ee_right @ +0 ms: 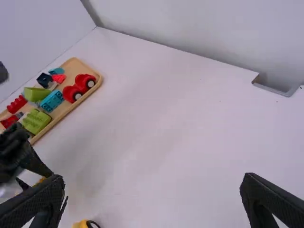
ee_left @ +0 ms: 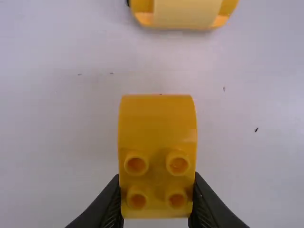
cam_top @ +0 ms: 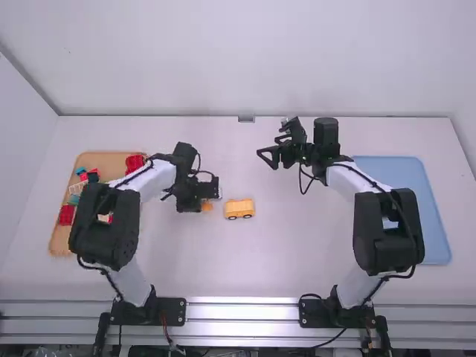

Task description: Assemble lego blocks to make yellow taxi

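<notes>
Our left hand clamps the likely light, stiff yellow block aptly by its sides, nine o'clock of the taxi body.

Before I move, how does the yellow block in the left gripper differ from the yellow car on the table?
The yellow block is clamped between the fingers of the left gripper; the yellow car rests on the table, ungripped. The block shows four studs at one end and no wheels, while the car shows dark wheels along its side. Both are a similar orange-yellow.
</notes>
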You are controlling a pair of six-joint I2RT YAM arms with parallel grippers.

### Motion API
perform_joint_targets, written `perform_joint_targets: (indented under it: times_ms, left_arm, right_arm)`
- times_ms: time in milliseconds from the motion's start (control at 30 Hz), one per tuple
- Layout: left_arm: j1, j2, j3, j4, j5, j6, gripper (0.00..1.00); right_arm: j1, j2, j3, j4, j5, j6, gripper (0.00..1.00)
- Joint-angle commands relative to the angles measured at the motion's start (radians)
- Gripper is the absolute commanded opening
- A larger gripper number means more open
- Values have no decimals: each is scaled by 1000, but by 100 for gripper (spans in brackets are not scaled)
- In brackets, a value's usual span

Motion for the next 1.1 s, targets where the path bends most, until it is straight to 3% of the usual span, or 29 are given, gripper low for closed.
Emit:
perform_joint_targets:
  times_ms: [0,167,300,467,533,567,833,1067]
  left_arm:
    - [-3,33,-5,5,17,39,12]
    - [-3,79,-5,27,23,40,12]
    - [-3,98,-5,42,24,39,21]
    - [-3,98,-5,41,24,32,64]
    - [-3,98,-5,41,33,32,93]
    - [-3,98,-3,41,35,32,100]
    - [45,58,37,10,234,39,99]
    - [209,36,-1,-9,664,262,99]
  right_arm:
    - [-5,2,30,1,-3,-3,99]
    - [-7,2,30,3,-4,-3,99]
    - [-4,2,30,2,-2,-7,99]
    - [-4,2,30,3,-1,-7,99]
    - [-7,2,30,3,-2,-7,98]
    - [-8,2,30,3,-2,-7,98]
    - [-8,-26,30,-33,-5,-46,99]
    - [1,-115,30,-158,4,-195,98]
